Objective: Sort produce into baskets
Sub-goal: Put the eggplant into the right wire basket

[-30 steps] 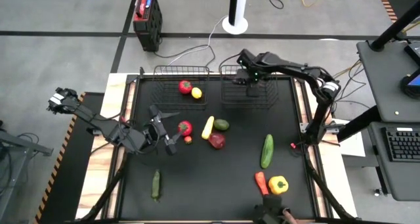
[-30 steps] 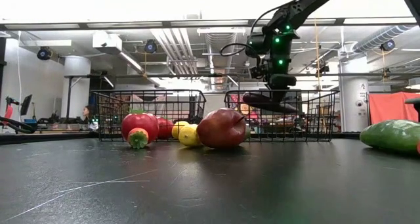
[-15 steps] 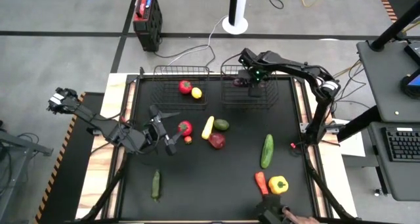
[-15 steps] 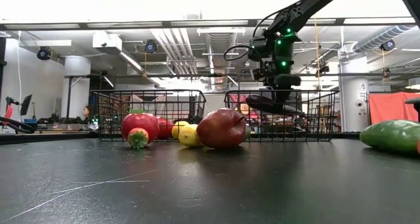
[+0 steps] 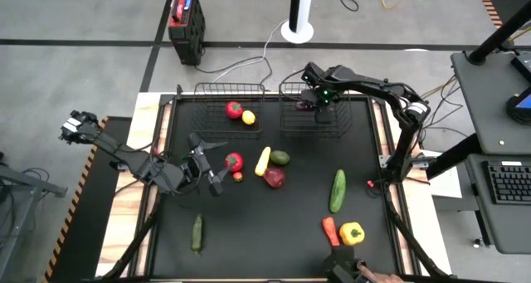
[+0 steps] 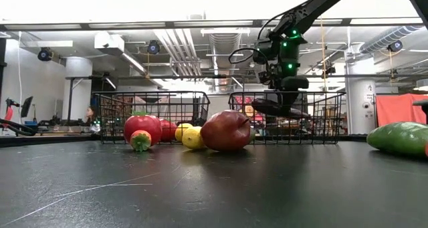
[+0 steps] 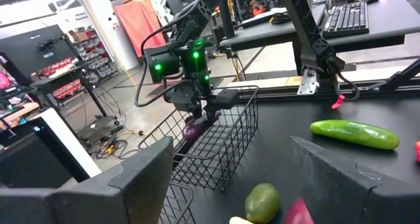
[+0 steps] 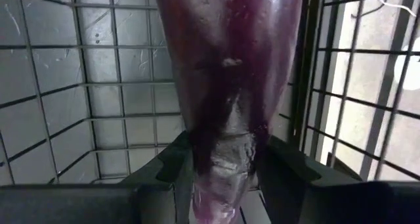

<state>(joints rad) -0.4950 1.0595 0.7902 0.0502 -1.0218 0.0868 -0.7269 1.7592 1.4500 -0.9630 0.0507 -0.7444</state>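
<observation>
Left tool: open and empty, high over the bench, just beside the red tomato.
Left basket: at the far edge, holding a red fruit and a lemon.
Bench middle: a yellow squash, an avocado and a dark red apple lie close together; a small cucumber lies alone near the front left.
Right basket: beside the left one, with nothing seen lying inside it.
Right tool: closed on the eggplant, holding it above the right basket's floor, inside the wire walls.
Bench right: a large cucumber, a carrot and a yellow pepper are not yet sorted.
Risk: the eggplant hangs near the basket's far wall; released there, it may strike the wire, tip or roll.
Risk: the smooth skin could slip through the grip early.
Risk: the left tool could nudge the tomato away if it closes off-centre.
</observation>
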